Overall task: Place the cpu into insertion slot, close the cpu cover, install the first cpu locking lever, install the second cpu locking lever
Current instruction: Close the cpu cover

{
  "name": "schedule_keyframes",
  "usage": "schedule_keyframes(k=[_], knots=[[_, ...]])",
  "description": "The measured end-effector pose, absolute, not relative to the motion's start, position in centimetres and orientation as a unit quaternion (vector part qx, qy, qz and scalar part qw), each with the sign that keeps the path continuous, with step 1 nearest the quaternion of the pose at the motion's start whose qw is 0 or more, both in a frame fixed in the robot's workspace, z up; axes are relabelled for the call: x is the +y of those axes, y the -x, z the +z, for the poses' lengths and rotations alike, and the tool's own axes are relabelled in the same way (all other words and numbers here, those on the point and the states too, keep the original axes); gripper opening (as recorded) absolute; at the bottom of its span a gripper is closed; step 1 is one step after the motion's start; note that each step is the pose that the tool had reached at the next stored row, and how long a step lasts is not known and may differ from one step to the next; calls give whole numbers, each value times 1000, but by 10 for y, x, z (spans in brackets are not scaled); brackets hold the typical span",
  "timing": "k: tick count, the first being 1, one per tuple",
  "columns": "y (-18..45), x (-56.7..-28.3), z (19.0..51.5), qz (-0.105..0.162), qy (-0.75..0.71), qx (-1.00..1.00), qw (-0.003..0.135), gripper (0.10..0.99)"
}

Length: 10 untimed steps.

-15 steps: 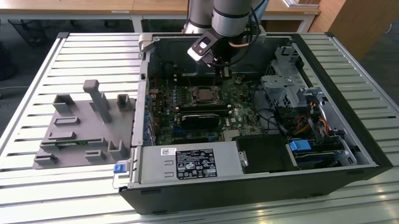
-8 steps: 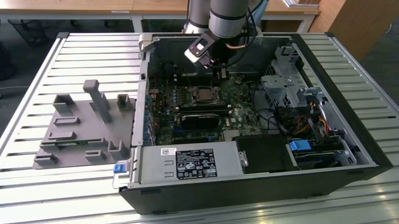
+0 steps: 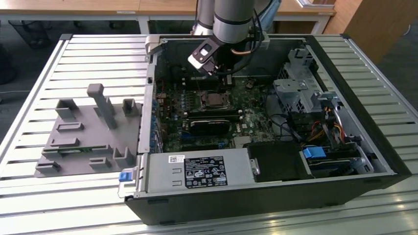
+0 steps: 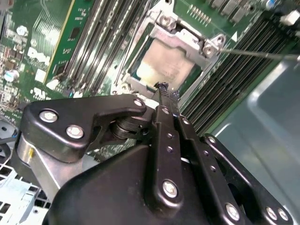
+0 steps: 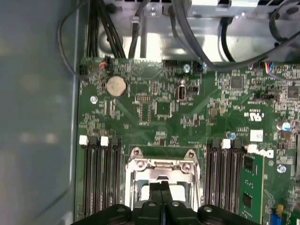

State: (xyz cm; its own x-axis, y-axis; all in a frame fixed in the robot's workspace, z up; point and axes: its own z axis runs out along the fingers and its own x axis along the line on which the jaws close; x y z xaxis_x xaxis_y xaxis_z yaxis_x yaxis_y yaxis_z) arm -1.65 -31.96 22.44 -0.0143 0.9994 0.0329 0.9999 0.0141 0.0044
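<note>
An open case [image 3: 261, 205] lies on a slatted table [image 3: 78, 58]; a grey fixture [image 3: 78, 137] sits on the table by the case's wall on the exterior view's left. The arm reaches down into the case near its far wall; the gripper [image 3: 220, 78] hangs just above the green board [image 5: 154, 112], close over the slot [image 3: 213, 101], which sits about mid-board between two banks of long black sockets [image 5: 101, 178].

In both wrist views the fingers [image 5: 154, 194] are pressed together with nothing pinched between them; the tip of the gripper [image 4: 164, 89] sits at the slot's edge, whether touching or just above it I cannot tell.

The cpu [image 4: 166, 65] lies flat in the slot; its dull grey top shows through the cut-out of the cover [image 4: 185, 40], which lies down over it. In the first wrist view the cover [image 5: 159, 164] shows as a silver frame with screws at its corners, the gripper [image 5: 161, 187] just before it.

A thin lever [image 4: 262, 54] runs from one corner of the cover out across the black sockets; whether it is hooked down I cannot tell.
</note>
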Motion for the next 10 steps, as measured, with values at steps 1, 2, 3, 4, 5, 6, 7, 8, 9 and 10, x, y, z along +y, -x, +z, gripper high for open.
schedule_keyframes(k=[1,2,3,4,5,6,7,8,9,10], knots=[[18,-320,224,-13,702,-712,10,106],[20,-320,224,-13,702,-712,10,106],[22,-320,224,-13,702,-712,10,106],[23,-320,224,-13,702,-712,10,106],[24,-320,224,-13,702,-712,10,106],[26,-320,223,-13,702,-712,10,106],[28,-320,223,-13,702,-712,10,106],[30,-320,223,-13,702,-712,10,106],[32,-320,223,-13,702,-712,10,106],[35,-320,223,-13,702,-712,10,106]])
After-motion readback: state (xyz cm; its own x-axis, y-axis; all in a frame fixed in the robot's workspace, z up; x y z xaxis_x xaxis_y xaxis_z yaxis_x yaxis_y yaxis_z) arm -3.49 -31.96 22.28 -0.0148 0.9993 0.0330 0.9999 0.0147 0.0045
